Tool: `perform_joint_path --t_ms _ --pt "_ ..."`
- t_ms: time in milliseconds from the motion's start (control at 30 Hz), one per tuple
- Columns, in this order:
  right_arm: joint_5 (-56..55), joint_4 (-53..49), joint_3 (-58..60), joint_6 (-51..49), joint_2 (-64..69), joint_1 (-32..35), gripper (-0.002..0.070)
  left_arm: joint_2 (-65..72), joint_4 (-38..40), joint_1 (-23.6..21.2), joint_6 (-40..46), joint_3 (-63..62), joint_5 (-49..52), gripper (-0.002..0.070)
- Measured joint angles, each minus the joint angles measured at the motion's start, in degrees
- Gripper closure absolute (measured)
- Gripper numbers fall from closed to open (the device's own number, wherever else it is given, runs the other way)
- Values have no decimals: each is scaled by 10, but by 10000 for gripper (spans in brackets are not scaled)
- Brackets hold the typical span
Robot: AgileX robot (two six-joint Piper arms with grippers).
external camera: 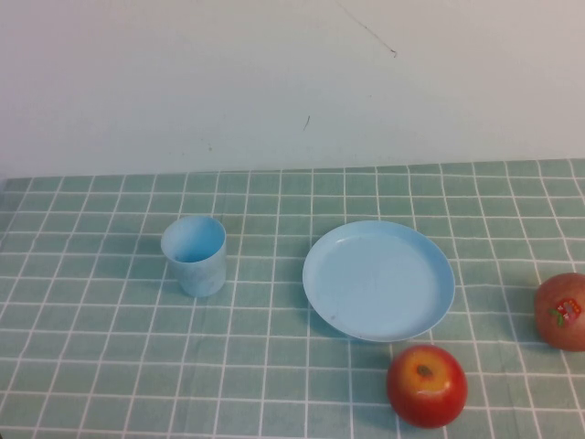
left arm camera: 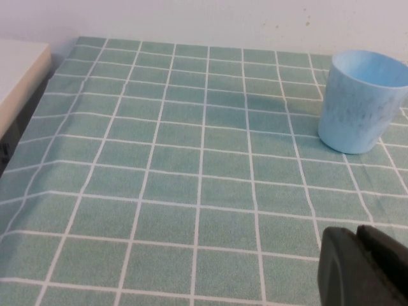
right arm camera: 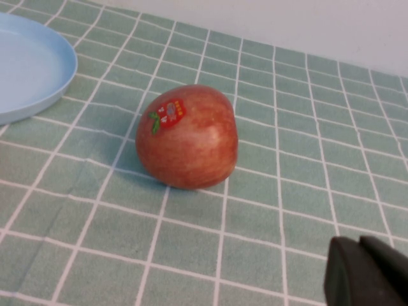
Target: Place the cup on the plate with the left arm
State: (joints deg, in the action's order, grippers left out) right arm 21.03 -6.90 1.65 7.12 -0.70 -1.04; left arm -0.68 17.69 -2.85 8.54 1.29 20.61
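Green checked cloth with white grid lines covers the desk (external camera: 110, 366), which runs back to a plain white wall (external camera: 274, 73).

On the cloth, right of centre in the high view, lies the plate (external camera: 378, 279), round, light blue, with a shallow raised rim and nothing on it. Left of it, well apart, stands the cup (external camera: 195, 254), a small light blue tumbler, upright with its open mouth up (no handle).

Just in front of the plate, near its front rim but not touching it, sits a red apple (external camera: 426, 385) with a yellowish patch around the stem. A second, duller red apple (external camera: 561, 311) with a small sticker rests at the right edge of the high view, to the right of the plate.

Neither arm shows in the high view. The left gripper (left arm camera: 364, 266) appears only as a dark shape at one corner of the left wrist view, well above the cloth with the cup some way ahead of it; whether its fingers are spread or closed I cannot tell. The right gripper (right arm camera: 366, 273) is likewise a dark corner shape, near the stickered apple, and its fingers are probably together, though that too I cannot tell.
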Motion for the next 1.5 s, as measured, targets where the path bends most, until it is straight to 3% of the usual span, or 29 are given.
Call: perform_joint_path --t_ms 833,1000,1200,1500 --pt "0 0 0 0 0 0 678 0 0 0 0 1 -21 668" --pt "0 0 0 0 0 0 678 0 67 0 -4 3 -126 669" --pt "0 0 0 0 0 0 678 0 174 0 -85 5 -337 669" --pt "0 0 0 0 0 0 678 0 78 -1 -106 -102 -377 669"
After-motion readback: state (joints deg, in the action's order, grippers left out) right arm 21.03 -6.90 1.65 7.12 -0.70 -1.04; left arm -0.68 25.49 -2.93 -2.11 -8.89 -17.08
